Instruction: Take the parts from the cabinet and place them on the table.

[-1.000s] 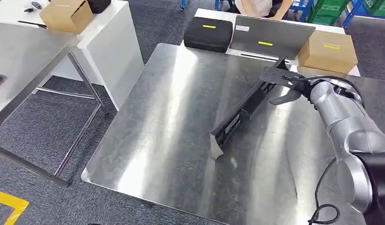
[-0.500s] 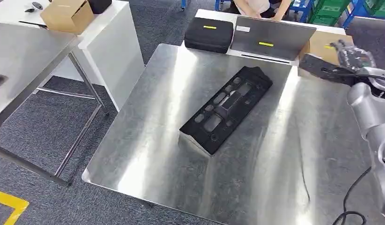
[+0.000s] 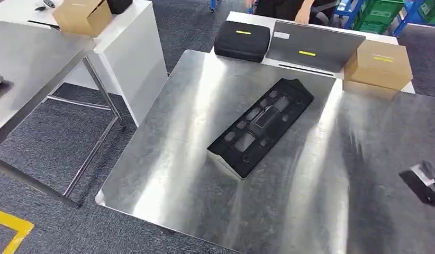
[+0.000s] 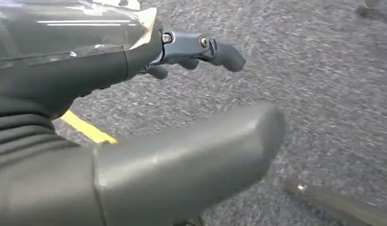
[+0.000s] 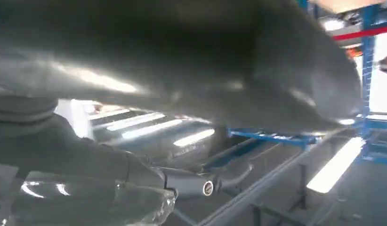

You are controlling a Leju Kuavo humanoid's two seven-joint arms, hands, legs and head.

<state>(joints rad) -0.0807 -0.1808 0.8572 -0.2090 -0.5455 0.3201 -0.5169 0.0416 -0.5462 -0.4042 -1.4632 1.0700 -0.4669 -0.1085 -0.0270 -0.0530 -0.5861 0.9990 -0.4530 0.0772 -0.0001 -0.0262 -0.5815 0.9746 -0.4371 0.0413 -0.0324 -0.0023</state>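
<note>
A long black moulded part [image 3: 260, 127] with several recesses lies flat and slantwise on the steel table [image 3: 173, 174], nothing touching it. A dark, blurred bit of my right arm [image 3: 424, 182] shows low at the table's right edge, well away from the part. In the right wrist view my right hand [image 5: 196, 141] is blurred, fingers apart, holding nothing. My left hand [image 4: 182, 108] hangs over grey carpet with thumb and fingers spread and nothing in it.
Behind the steel table stand a black case [image 3: 242, 38], a grey flat panel [image 3: 313, 46] and a cardboard box [image 3: 378, 66], with a person [image 3: 281, 8] beyond. A white table with another box [image 3: 82, 16] and a second steel table [image 3: 25, 63] lie left.
My right hand held the part on its edge, let it go so it lay flat, then drew back and moved to the table's lower right. The camera shifted slightly.
</note>
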